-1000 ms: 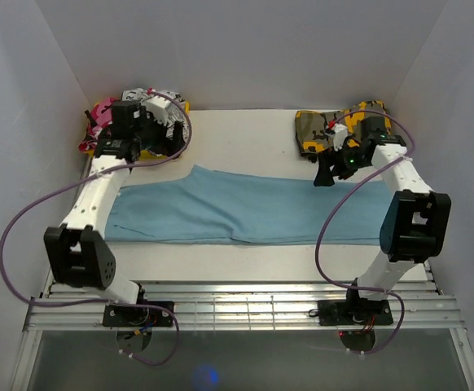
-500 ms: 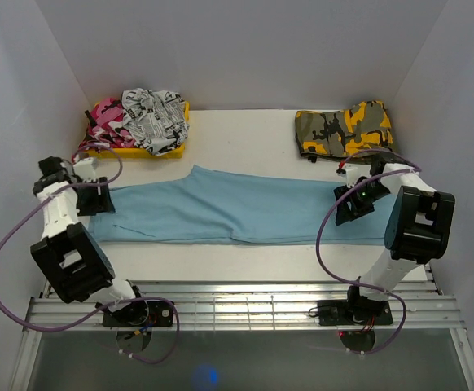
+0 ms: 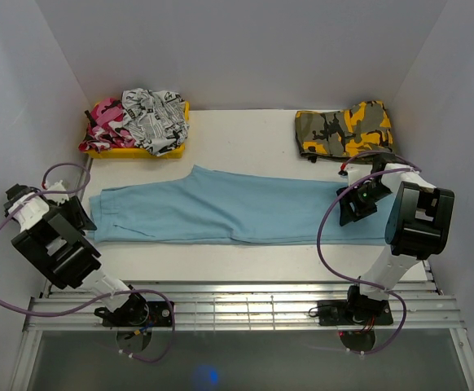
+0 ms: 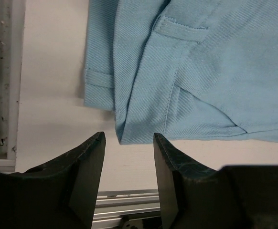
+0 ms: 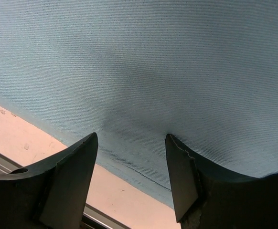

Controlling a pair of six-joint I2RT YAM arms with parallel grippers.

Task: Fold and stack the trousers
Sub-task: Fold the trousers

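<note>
At 10 o'clock on your table [image 3: 245,134], a yellow tray [image 3: 151,151] holds a pink garment [image 3: 103,122] and a black-and-white printed garment [image 3: 155,114], both crumpled and touching each other.

Your left gripper [image 3: 84,216] sits low at 9 o'clock, at the table's left edge, pointing toward 3 o'clock. In its wrist view the two dark fingers [image 4: 89,162] stand apart with nothing between them, so it is open. The near corner of the waistband lies just ahead of the gap, not inside it.

The trousers [image 3: 229,208] lie flat across the middle of the table, stretched lengthwise from 9 o'clock to 3 o'clock. The waistband end is at 9 o'clock, where a belt loop [image 4: 98,78] and a stitched pocket opening [image 4: 182,28] show in the left wrist view. The legs run toward 3 o'clock. They lie only a little apart from the tray and from the garment at 2 o'clock.

Your right gripper [image 3: 348,210] is over the leg end at 3 o'clock. In its wrist view the fingers [image 5: 72,171] are spread with only blue cloth beneath them, close to the near hem. This tool is open too, gripping nothing. You cannot tell from these views whether its tips touch the cloth, though a faint dark crease shows between them.

At 2 o'clock a folded yellow-and-olive camouflage garment [image 3: 343,130] rests on the table, near the right arm's cable.
</note>
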